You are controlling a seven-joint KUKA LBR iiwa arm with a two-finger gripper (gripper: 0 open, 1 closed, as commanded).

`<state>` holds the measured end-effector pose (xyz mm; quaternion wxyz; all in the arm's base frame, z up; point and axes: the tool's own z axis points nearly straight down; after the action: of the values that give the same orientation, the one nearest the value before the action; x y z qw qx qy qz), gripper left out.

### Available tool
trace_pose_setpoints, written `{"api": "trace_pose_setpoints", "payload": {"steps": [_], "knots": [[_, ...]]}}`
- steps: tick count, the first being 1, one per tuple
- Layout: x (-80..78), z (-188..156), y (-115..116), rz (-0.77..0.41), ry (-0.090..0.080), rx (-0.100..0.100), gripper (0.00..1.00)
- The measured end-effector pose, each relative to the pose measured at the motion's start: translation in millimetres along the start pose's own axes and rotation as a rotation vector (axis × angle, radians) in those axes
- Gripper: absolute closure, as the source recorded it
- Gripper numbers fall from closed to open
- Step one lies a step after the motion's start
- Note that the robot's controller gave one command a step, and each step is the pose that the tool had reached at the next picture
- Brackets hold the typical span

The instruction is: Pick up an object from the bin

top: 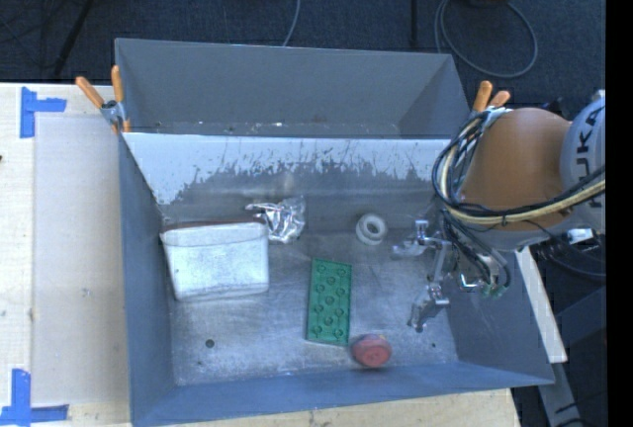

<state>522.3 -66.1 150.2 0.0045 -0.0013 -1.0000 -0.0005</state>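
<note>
Pincer: the pincer is at 3 o'clock in the bin, low over bare floor close to the right wall. It hangs from the arm's orange wrist cover, which is wrapped in looped cables. I cannot tell how far open it is, nor whether it has hold of anything.

Bin: the grey metal bin has sloping walls and a scuffed, speckled floor. A few loose things lie apart from one another, none heaped.

White block: the white block, a pale rectangular slab, is the largest thing. It lies at 9 o'clock on the floor against the left wall, well apart from the pincer.

Green plate: the green studded plate is a flat building-brick plate. It lies lengthwise just past the floor's middle towards 5 o'clock, at 9 o'clock from the pincer.

Foil: the crumpled foil is at 11 o'clock, touching or just beside the white block's far right corner.

White ring: the white ring, a small roll lying flat, is at 1 o'clock on the floor, at 10 o'clock from the pincer and near it.

Red disc: the red disc is small and round, at 5 o'clock by the front wall. It lies just beside the green studded plate's near corner, at 7 o'clock from the pincer.
</note>
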Motion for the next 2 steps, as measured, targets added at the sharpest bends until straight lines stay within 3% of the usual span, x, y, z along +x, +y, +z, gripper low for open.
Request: {"api": "trace_pose_setpoints", "payload": {"steps": [1, 2], "knots": [[33.8, 17, 93, -0.140, -0.003, -0.002, 0.00], [-27.3, 73, 94, 0.146, -0.003, -0.001, 0.00]]}}
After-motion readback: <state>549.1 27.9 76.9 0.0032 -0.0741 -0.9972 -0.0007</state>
